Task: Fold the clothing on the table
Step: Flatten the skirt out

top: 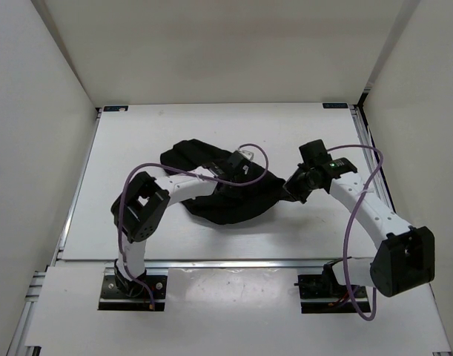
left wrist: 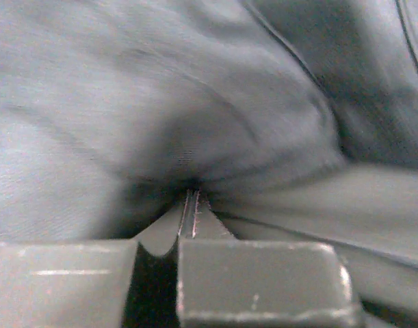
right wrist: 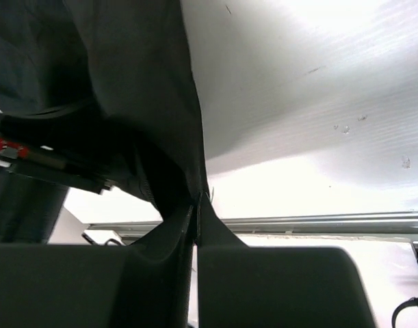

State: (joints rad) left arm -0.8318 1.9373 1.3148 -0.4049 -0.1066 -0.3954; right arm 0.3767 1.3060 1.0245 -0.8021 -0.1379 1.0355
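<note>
Pleats cannot be made out on the black clothing, bunched on the table; fabric is pinched by the left gripper and, seemingly, the right gripper.

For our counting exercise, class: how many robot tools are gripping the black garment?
2. The left tool is shut on fabric near the middle of the black garment; the right tool is shut on its right edge. None seems hidden.

No legible text; blue tags at the table's far corners too small
</note>
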